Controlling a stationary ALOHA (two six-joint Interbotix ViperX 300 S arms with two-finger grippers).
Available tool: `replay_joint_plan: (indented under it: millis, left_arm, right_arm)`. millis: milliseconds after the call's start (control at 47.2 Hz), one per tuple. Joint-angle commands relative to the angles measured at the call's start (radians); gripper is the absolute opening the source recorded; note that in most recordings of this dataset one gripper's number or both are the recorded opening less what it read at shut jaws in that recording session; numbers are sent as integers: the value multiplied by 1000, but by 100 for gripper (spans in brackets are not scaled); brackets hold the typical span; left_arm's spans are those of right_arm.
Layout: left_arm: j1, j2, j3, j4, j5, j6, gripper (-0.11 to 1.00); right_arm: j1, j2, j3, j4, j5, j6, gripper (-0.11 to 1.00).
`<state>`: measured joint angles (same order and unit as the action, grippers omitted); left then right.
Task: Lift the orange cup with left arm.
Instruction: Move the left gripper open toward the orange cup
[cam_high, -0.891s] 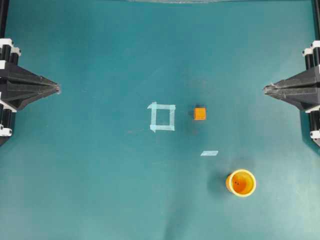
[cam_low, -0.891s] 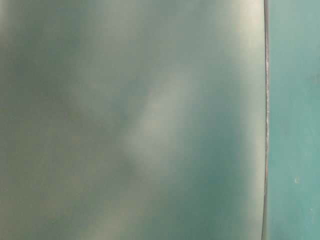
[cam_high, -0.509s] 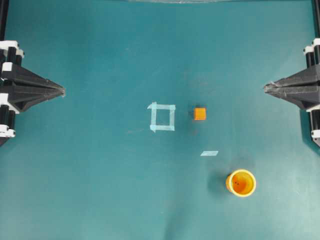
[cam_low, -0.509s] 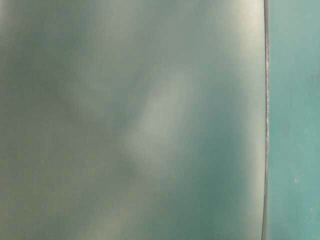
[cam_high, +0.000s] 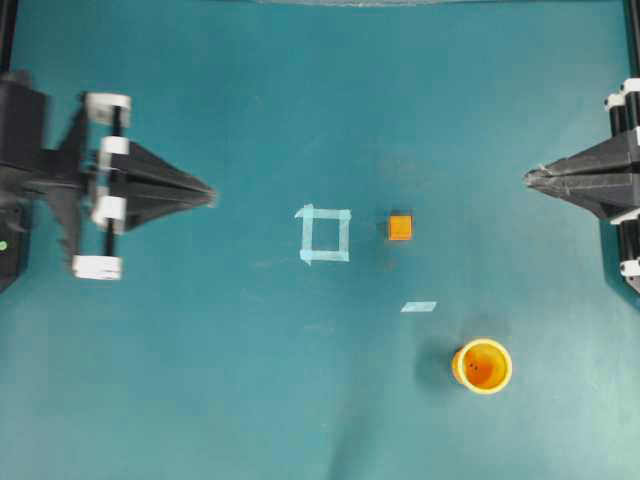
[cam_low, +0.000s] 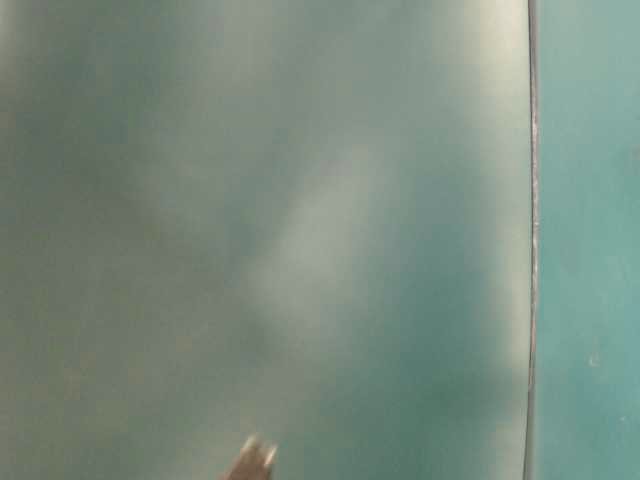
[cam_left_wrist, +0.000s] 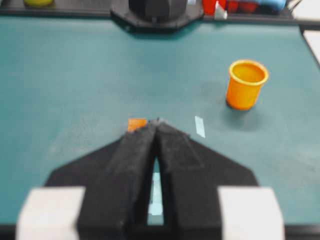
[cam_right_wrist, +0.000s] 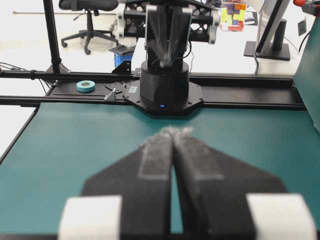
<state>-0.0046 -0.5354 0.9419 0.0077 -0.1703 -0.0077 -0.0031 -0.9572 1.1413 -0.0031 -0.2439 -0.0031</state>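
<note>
Plainly, orange cup (cam_high: 482, 365) stood upright on teal table (cam_high: 200, 380), mouth up, paler yellow rim, orange inside; well apart from left gripper (cam_high: 208, 193), beyond small orange cube (cam_high: 399, 227) and tape square (cam_high: 325, 234). Left fingers clenched, holding nothing; right gripper (cam_high: 530, 178) likewise closed, empty. Left wrist view showed cup's tapered orange side wall (cam_left_wrist: 245, 84), unseen from overhead. Table-level view blurred, only vague pale shape at bottom edge.

Robotics lab, office chair (cam_right_wrist: 89, 20), monitor (cam_right_wrist: 272, 27) (arm rig)
</note>
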Motion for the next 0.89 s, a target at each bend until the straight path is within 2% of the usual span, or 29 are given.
replay_joint_plan:
  millis: [0, 212, 297, 360, 509, 573, 869]
  left_arm:
    - [-11, 84, -78, 3, 6, 8, 0]
    - [-57, 301, -278, 9, 130, 11, 1]
    - [-75, 364, -344, 9, 187, 12, 9]
    - [-92, 413, -393, 9, 225, 12, 24]
    - [-117, 492, -457, 11, 244, 15, 69]
    - [-121, 517, -471, 9, 238, 15, 80]
    - [-150, 606, -500, 9, 121, -5, 79]
  right_arm:
    - [0, 8, -29, 0, 2, -2, 0]
    - [0, 8, -29, 2, 17, -2, 0]
    - [0, 8, -29, 2, 23, -2, 0]
    - [0, 8, -29, 2, 28, -2, 0]
    - [0, 8, -29, 0, 29, -2, 0]
    - [0, 8, -29, 0, 28, -2, 0]
    - [0, 8, -29, 0, 28, -3, 0]
